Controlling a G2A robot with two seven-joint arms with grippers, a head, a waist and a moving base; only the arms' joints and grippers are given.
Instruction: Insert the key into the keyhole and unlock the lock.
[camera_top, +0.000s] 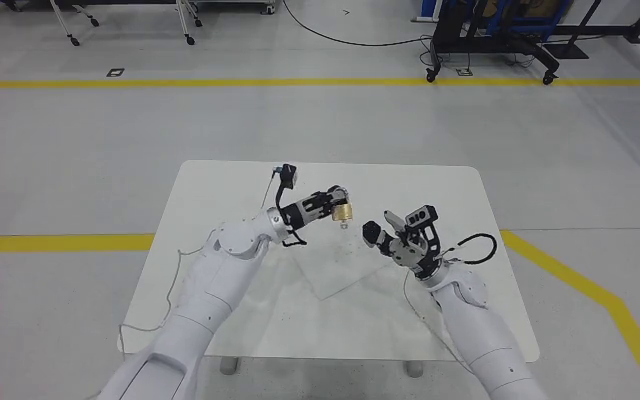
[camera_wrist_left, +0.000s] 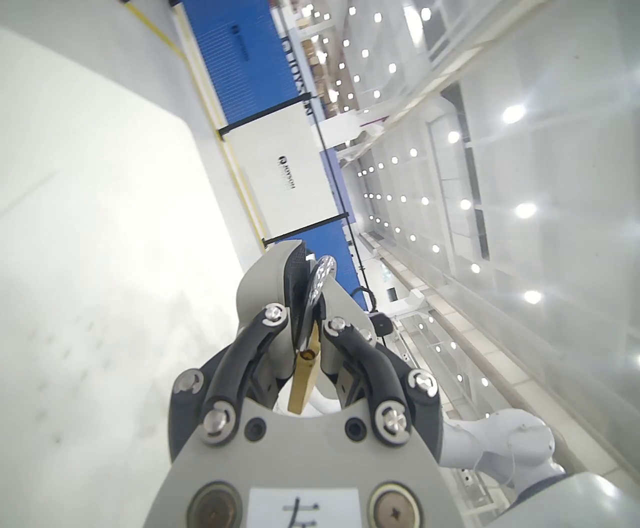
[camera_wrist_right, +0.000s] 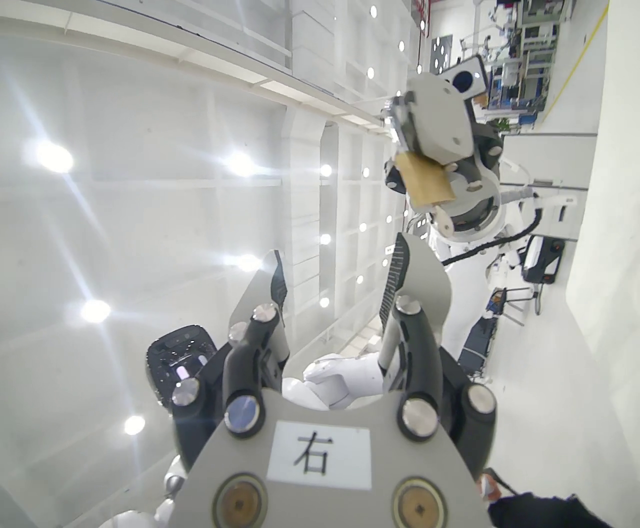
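brass lock (camera_wrist_left: 303, 380) lies crosswise to the left jaws, clamped between them — right jaws gape wide, empty.

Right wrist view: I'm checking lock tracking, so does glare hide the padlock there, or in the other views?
Right wrist view: ceiling lamps flare into streaks, yet the brass-coloured padlock in the left hand lies clear of them. Left wrist view: the white table washes out. Top view: even light.

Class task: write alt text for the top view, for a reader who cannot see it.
Over a white table, the left tool grips a brass padlock, held toward the right tool, which is open and empty a short gap away.
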